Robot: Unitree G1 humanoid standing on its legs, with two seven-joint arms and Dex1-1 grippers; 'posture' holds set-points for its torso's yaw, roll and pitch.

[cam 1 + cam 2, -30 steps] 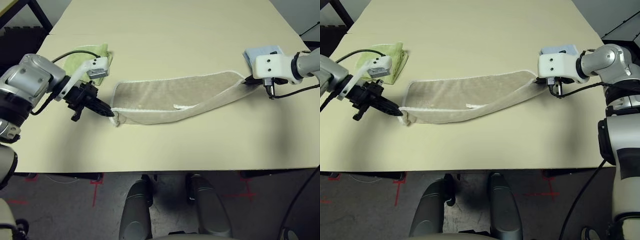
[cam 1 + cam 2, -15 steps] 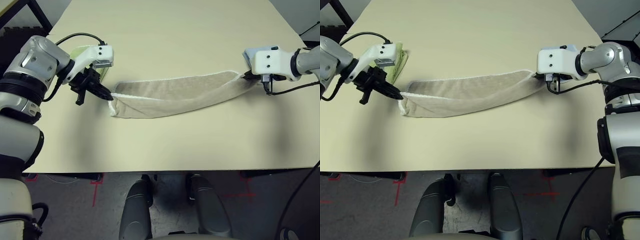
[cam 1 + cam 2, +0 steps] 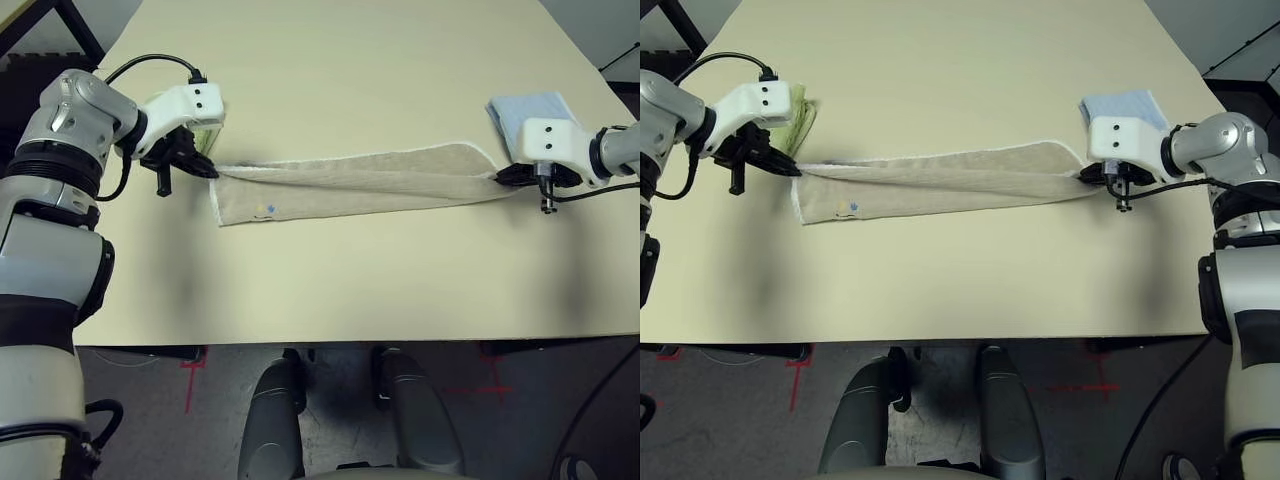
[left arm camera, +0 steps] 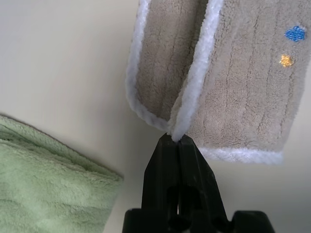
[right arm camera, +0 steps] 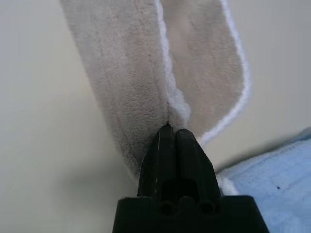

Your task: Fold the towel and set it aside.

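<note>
- Towel (image 3: 350, 185): lies stretched lengthwise across the middle of the surface (image 3: 330, 290), between the two arms. It is drawn out into a long, narrow band so that the long fold sets straight.
- Left gripper (image 4: 174, 138): fully closed, pinching the white piped edging at the towel's left end, where two layers meet. The held edge is not yet aligned with the far edge.
- Right gripper (image 5: 171, 128): fully closed on the edging at the towel's right end, holding that end just off the surface against the pull from the left.
- Judgement: the lengthwise fold is still being made; a crosswise fold and the setting aside are not yet done.
- Material: tan terry pile with fine ribbing, soft and limp. It sags between the held ends and is likely to slump when released.
- Markings: small blue and yellow embroidered marks (image 4: 290, 44) sit near the left end, on the upper layer.
- Green cloth (image 4: 48, 179): folded, plush, just beside the left gripper, apart from the towel.
- Light-blue cloth (image 3: 530, 108): folded, just beyond the right gripper.
</note>
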